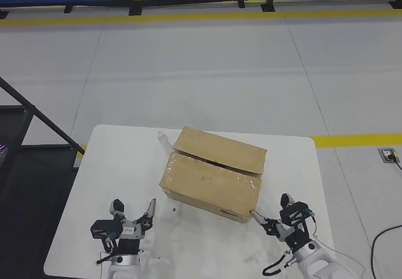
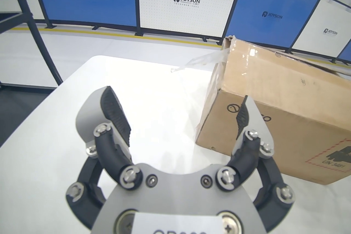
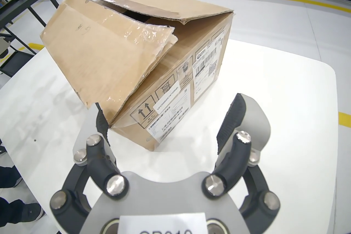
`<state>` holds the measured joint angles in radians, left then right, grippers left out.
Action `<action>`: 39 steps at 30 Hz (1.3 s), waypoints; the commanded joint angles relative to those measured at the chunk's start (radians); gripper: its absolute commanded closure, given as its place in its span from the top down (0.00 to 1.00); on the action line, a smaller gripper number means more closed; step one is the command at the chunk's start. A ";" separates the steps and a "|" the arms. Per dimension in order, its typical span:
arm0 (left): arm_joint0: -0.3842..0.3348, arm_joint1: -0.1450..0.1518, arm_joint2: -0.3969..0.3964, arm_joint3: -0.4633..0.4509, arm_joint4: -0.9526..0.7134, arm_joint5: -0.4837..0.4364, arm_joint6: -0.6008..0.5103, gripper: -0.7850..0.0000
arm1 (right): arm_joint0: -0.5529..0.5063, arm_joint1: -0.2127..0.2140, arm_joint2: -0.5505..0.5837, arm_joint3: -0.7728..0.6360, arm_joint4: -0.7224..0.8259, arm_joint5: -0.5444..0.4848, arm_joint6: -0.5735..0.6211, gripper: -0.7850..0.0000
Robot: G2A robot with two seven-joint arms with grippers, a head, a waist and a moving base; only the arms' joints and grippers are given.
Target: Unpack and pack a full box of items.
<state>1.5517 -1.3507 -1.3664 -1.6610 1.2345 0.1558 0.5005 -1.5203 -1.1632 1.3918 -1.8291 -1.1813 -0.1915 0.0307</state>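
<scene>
My left fingers (image 2: pixel 115 114) gape, bare table (image 1: pixel 117 160) beside the box (image 1: pixel 211 181). My right fingers (image 3: pixel 233 120) gape at its corner

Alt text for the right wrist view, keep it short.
A cardboard box with its taped top flaps partly lifted sits on a white table, labels on its near side. The open right tool is close in front, one finger by the drooping flap's corner.

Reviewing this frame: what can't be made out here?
- Contents of the box: flaps cover them in top and right wrist views.
- Box's far end: cut off by the left wrist view's edge.
- One finger of the right tool: in front of a flap corner, contact unclear.
</scene>
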 commanded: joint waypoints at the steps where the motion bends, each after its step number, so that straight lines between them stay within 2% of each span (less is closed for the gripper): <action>1: 0.004 -0.003 -0.005 -0.004 -0.022 0.013 0.026 1.00 | -0.001 0.000 0.005 0.001 0.007 0.000 -0.002 1.00; 8: 0.008 -0.015 -0.020 -0.014 -0.111 0.059 0.095 1.00 | -0.007 -0.001 0.024 0.002 0.023 -0.012 -0.014 1.00; 11: 0.000 -0.017 -0.022 -0.010 -0.115 0.079 0.064 1.00 | -0.020 0.005 0.015 -0.009 -0.044 -0.081 0.007 1.00; 15: -0.016 -0.023 -0.018 -0.009 -0.127 0.107 0.033 1.00 | -0.019 0.005 -0.011 -0.014 -0.085 -0.094 0.034 1.00; 26: -0.050 -0.031 -0.009 -0.003 -0.094 0.134 -0.030 1.00 | 0.059 -0.007 -0.059 0.052 -0.098 -0.020 0.109 1.00; 39: -0.088 -0.037 0.016 0.037 -0.029 0.125 -0.098 1.00 | 0.049 -0.008 0.005 0.059 -0.054 0.036 0.095 1.00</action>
<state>1.4648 -1.3873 -1.3516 -1.6260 1.2012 0.2803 0.4064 -1.4678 -1.1717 1.3889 -1.7692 -1.2403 -0.1566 0.1288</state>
